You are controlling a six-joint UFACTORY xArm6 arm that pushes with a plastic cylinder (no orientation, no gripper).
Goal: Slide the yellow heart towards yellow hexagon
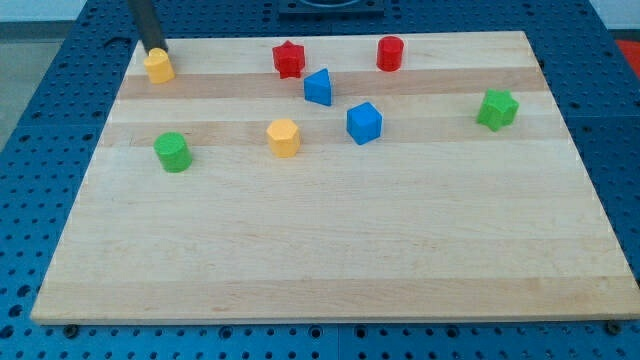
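Observation:
The yellow heart (158, 66) lies near the board's top left corner. The yellow hexagon (284, 137) lies left of the board's middle, down and to the right of the heart. My tip (153, 49) is at the heart's top edge, touching or nearly touching it. The rod rises from there out of the view's top.
A green cylinder (173, 152) lies at the left. A red star (288, 59) and a red cylinder (390, 53) lie near the top edge. Two blue blocks (318, 87) (364, 123) lie near the middle. A green star (497, 109) lies at the right. The wooden board (330, 250) rests on a blue perforated table.

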